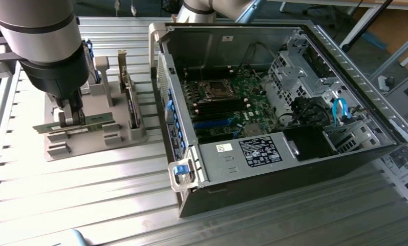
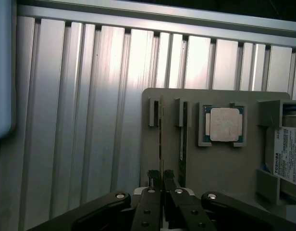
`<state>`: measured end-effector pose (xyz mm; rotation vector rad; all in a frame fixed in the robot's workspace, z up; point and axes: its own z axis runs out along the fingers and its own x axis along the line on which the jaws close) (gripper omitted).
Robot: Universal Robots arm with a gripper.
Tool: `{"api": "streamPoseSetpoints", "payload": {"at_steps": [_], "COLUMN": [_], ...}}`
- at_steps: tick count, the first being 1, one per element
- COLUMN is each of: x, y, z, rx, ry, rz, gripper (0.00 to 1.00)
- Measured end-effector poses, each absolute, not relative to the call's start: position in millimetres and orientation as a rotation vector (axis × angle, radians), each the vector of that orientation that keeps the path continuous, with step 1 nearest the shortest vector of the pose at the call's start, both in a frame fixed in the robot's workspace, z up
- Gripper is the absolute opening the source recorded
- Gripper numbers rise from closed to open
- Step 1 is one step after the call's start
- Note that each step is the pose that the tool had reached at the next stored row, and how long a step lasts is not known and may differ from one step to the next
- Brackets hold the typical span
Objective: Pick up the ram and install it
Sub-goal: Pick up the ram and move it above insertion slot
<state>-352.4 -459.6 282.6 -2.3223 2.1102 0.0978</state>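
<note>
Your gripper (image 2: 160,179) has its fingers clamped on 1 ram (image 2: 161,137), held on edge above the gray holder tray (image 2: 220,168); the 2nd ram (image 2: 182,144) stands just beside it, near the CPU (image 2: 224,124).

The ram (image 1: 98,119) is green, the claw (image 2: 161,180) black, the holder (image 2: 220,166) grey, the ribbed table (image 1: 87,200) silver, the case (image 1: 272,180) black.

A ribbed metal table (image 1: 87,200) holds an open computer box (image 1: 293,179) and a grey holder (image 2: 220,168) with a square chip (image 2: 224,124) and a hard drive (image 2: 288,154)
</note>
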Motion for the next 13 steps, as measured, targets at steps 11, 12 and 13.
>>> {"api": "streamPoseSetpoints", "payload": {"at_steps": [11, 12, 13], "x": [-352.4, -352.4, -352.4], "y": [-459.6, -459.6, -459.6], "z": [296.7, 298.0, 299.2], "rx": [-2.322, -2.322, -2.322], "ry": [2.11, 2.11, 2.11], "rz": [0.098, 0.098, 0.098], "gripper": [0.13, 0.13, 0.13]}}
